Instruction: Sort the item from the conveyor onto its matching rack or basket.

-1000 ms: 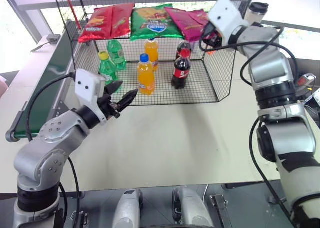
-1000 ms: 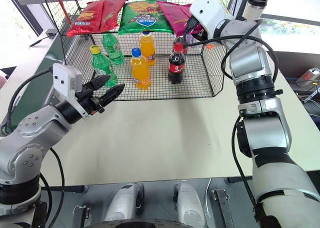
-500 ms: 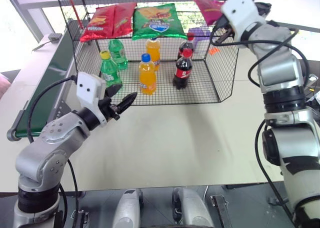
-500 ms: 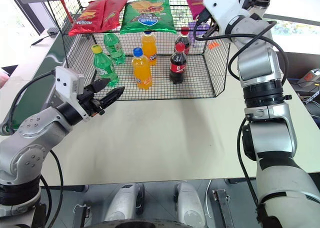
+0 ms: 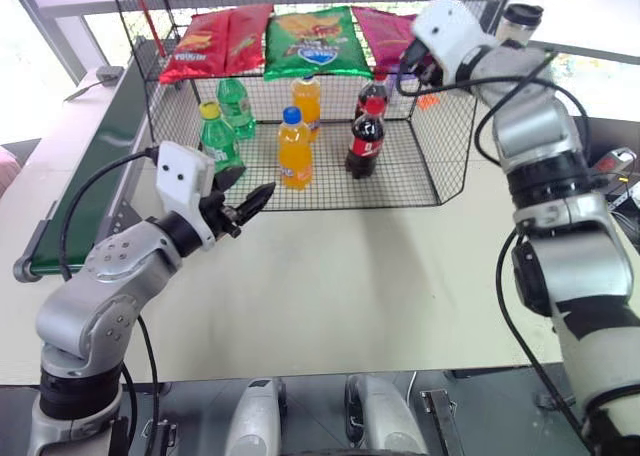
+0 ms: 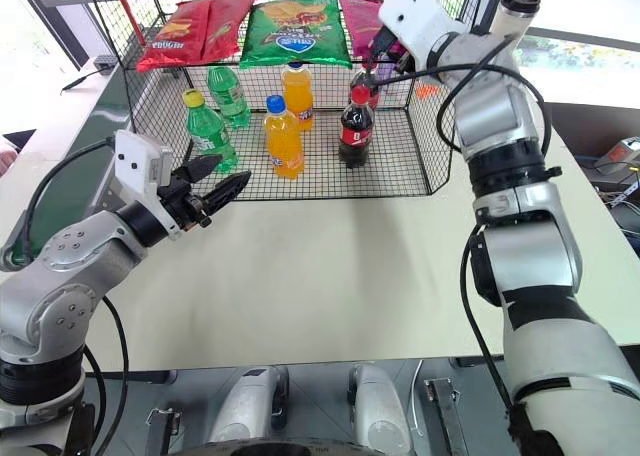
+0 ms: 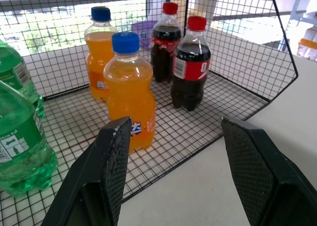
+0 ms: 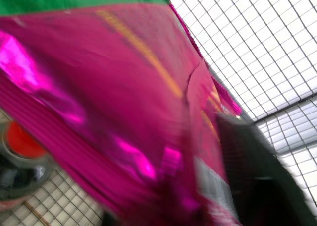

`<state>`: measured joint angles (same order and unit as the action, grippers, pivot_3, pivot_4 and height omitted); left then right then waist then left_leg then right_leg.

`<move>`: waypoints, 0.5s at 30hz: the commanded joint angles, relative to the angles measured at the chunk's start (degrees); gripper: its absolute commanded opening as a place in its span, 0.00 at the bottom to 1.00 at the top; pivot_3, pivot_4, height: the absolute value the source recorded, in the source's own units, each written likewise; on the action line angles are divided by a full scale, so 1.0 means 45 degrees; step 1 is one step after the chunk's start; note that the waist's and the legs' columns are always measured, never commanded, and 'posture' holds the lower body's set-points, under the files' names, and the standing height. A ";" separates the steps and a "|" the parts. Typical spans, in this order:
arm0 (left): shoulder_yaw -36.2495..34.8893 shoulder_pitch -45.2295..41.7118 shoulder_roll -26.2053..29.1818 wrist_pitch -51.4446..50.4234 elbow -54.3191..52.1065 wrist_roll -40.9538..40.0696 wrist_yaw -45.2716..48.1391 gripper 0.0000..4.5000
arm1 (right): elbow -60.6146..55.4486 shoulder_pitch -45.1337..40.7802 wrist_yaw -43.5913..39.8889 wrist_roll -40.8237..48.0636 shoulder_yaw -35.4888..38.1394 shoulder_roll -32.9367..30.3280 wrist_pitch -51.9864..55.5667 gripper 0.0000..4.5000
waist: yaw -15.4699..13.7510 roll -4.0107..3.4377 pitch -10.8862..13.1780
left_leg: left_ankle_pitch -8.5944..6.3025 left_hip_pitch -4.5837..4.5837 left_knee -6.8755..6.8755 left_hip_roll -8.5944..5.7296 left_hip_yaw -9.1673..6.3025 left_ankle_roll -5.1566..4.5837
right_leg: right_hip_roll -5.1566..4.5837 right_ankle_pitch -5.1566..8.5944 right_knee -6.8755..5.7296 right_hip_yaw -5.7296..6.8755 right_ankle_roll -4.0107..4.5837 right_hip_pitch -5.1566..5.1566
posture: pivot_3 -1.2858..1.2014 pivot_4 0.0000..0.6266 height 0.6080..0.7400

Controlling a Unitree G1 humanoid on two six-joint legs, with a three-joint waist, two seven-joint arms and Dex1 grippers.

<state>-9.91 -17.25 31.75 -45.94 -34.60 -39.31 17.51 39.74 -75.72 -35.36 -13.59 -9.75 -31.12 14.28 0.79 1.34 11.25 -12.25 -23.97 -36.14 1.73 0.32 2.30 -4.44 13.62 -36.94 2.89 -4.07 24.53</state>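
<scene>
The item, a glossy magenta-pink snack bag (image 5: 378,24), lies flat on the rack's (image 5: 440,146) mesh upper shelf, right of the green chip bag (image 5: 315,41). My right gripper (image 5: 410,64) is at the bag's near right edge. In the right wrist view the bag (image 8: 124,87) spreads across the space between the fingers; one dark finger (image 8: 247,176) stands wide to the side, so the jaws are open. My left gripper (image 5: 245,201) hovers open and holds nothing, in front of the rack's lower left corner. The conveyor (image 5: 100,146) runs along the left.
Red chip bags (image 5: 210,41) lie at the shelf's left end. Green (image 5: 215,136), orange (image 5: 292,148) and cola (image 5: 365,136) bottles stand on the rack's mesh floor. A lidded cup (image 5: 520,21) stands behind the right arm. The pale table (image 5: 340,276) spreads in front of the rack.
Half a second ago my right gripper held the pink bag tilted up above the shelf. Now the bag lies flat on the shelf and the jaws have opened. The left arm kept still.
</scene>
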 commanded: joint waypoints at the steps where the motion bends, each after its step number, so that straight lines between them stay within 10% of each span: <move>1: -0.0199 0.0126 -0.0033 0.0238 -0.0342 0.0106 -0.0041 0.66 | 0.0790 -0.0828 -0.2095 0.0312 -0.0148 -0.0565 -0.0487 0.92 | -0.0001 0.0000 0.0000 | 0.0000 0.0001 0.0001 0.0001 0.0001 0.0000 | 0.0001 0.0000 0.0000 0.0000 0.0000 0.0000 | 0.52 0.24 1.00; 15: -0.0091 0.0295 -0.0201 0.0359 -0.0304 0.0414 -0.0177 0.66 | 0.1734 -0.0667 -0.4775 0.0883 -0.0003 -0.0883 -0.0599 0.99 | -0.0005 -0.0008 0.0005 | -0.0001 0.0003 -0.0001 0.0001 0.0003 -0.0001 | 0.0001 0.0000 -0.0002 -0.0001 0.0000 0.0000 | 0.52 0.24 1.00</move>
<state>-9.93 -15.77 31.06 -45.71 -34.66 -37.96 16.80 45.57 -77.15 -57.54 -10.33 -10.77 -35.22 11.91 0.76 1.31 11.28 -12.25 -23.96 -36.15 1.74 0.33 2.29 -4.44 13.62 -36.95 2.89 -4.07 24.53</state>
